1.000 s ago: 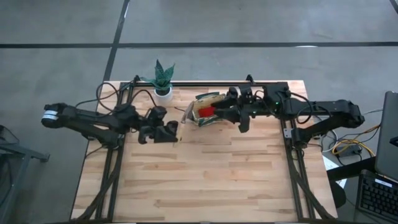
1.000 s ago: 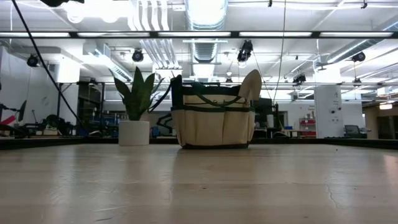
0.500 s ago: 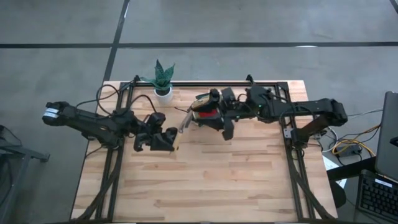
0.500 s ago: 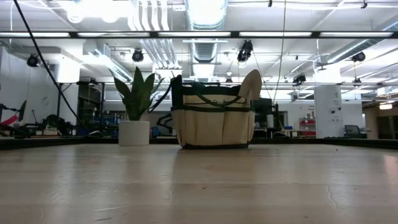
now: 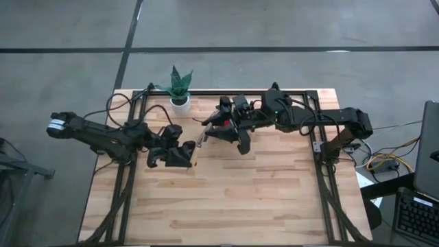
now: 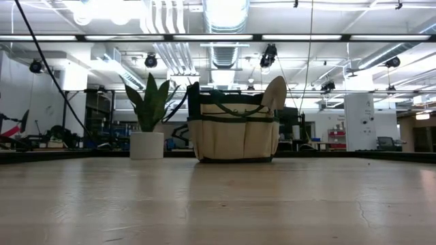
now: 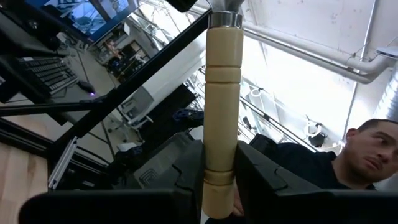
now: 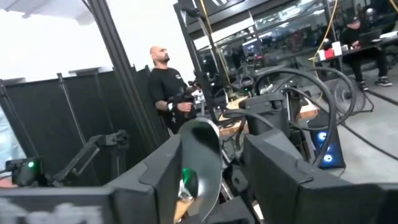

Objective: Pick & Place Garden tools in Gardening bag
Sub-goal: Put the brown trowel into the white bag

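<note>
Now one trowel, clamped in the left gripper [image 7: 219, 186], the right gripper [image 8: 202, 171] closing on its blade.

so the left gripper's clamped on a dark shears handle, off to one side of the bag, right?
Not shears. The left wrist view shows the left gripper shut on a trowel, gripped by its pale wooden handle. The rest holds: in the high view it sits off to one side of the gardening bag.

The right hand [image 8: 214, 168] has its dark fingers [image 8: 277, 171] either side of a silver trowel blade [image 8: 200, 158]; a person [image 8: 163, 84] in black stands beyond.
</note>
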